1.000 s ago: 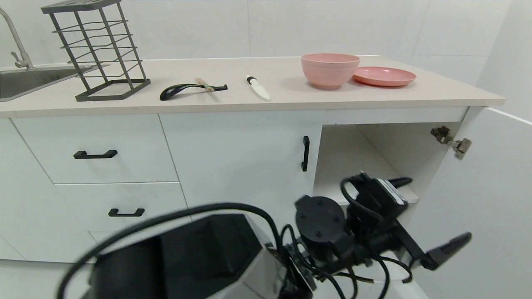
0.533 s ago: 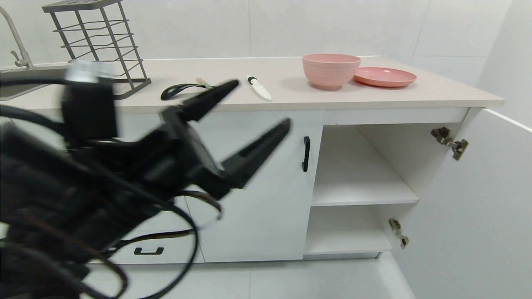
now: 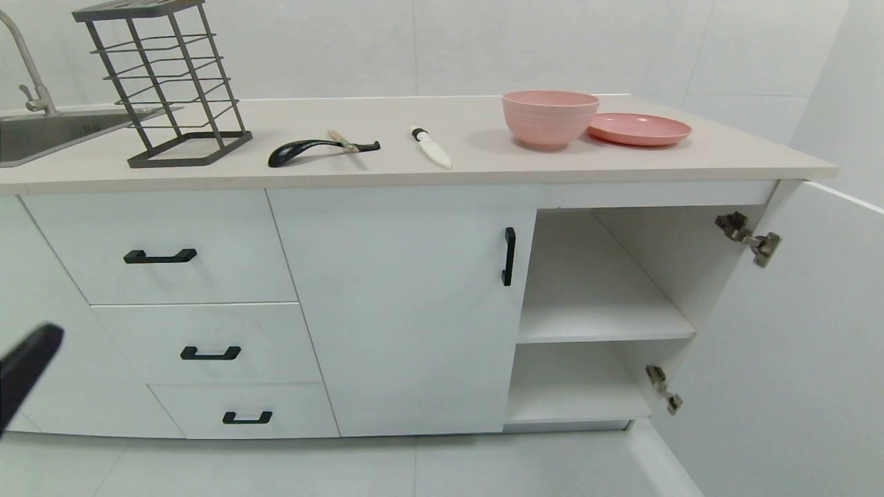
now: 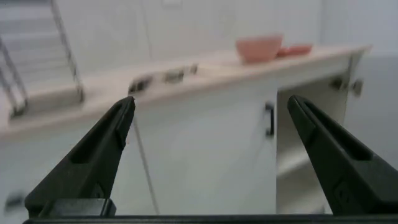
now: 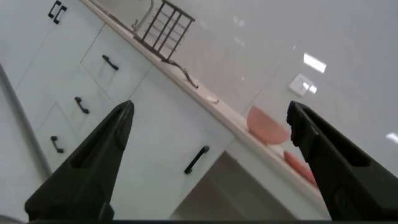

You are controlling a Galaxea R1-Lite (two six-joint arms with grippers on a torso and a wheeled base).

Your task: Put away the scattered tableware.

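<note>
On the beige countertop (image 3: 483,166), toward its right end: pink bowl (image 3: 550,117), upright, and pink plate (image 3: 639,128), flat, just beside it on the right; whether the two touch, cannot tell. Near the middle of the counter: white knife (image 3: 431,147), lying flat, apart from the other pieces. A little further left: black spoon (image 3: 311,150), lying on its side, with a pair of chopsticks (image 3: 343,141) resting against its handle. At the left end: black wire rack (image 3: 162,83), standing upright near the sink (image 3: 48,131). Below the counter: white cabinet (image 3: 400,304) with three drawers (image 3: 207,331) on the left, and on the right a door (image 3: 794,331) swung fully open, showing two shelves (image 3: 601,324) inside. Left gripper (image 4: 211,102): jaws spread wide, nothing between them, held low in front of the cabinet and well apart from all tableware; one black finger (image 3: 24,373) seen at the left edge of the head view. Right gripper (image 5: 210,107): jaws likewise wide apart, gripping nothing, pointing up at the cabinet front from a low position.
</note>
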